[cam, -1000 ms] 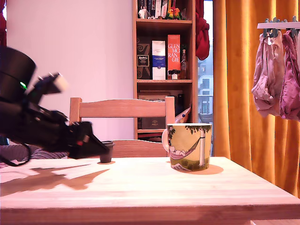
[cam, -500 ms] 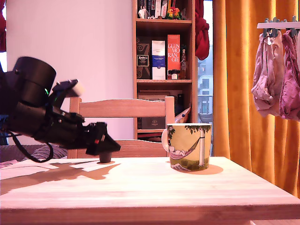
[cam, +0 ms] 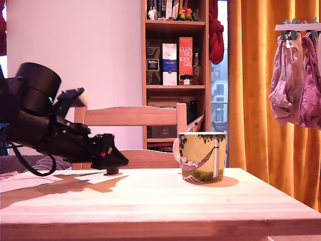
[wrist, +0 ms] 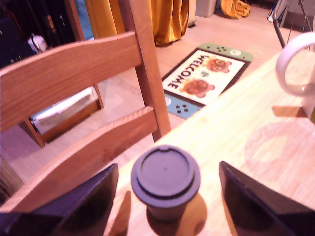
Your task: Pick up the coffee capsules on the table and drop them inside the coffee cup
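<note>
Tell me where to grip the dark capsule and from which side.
Grip the dark capsule on its tapered wall just under the rim, coming in level from the side opposite the chair. It stands upright between the open tool fingers, so the rim stops slipping.

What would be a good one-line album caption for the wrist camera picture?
Open pincer straddling a dark coffee capsule near the table edge, chair beyond.

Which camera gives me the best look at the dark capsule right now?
The wrist view. The dark capsule stands upright near the table edge, its rimmed top fully visible, between the open claw's fingers, neither touching it. In the exterior view the claw hides most of the capsule; only its lower part shows.
</note>
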Action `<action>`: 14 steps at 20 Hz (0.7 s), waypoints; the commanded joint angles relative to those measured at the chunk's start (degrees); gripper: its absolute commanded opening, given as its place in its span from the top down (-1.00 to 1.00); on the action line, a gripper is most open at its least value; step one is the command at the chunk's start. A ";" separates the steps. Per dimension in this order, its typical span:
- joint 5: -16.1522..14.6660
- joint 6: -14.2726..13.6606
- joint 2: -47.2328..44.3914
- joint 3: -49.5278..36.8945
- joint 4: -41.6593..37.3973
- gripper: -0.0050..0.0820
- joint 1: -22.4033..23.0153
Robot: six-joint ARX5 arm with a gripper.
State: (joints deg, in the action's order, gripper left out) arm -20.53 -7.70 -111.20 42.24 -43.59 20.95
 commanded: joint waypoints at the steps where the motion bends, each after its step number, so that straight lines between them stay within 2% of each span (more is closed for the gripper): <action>1: 0.00 -0.22 -1.68 2.08 2.05 -0.46 -0.11; 10: 0.11 -0.24 -1.68 2.43 3.80 -0.46 -0.11; 14: 1.11 -0.26 -1.68 2.43 5.55 -0.46 -0.11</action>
State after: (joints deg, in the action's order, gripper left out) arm -19.46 -7.73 -111.53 45.10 -38.02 20.95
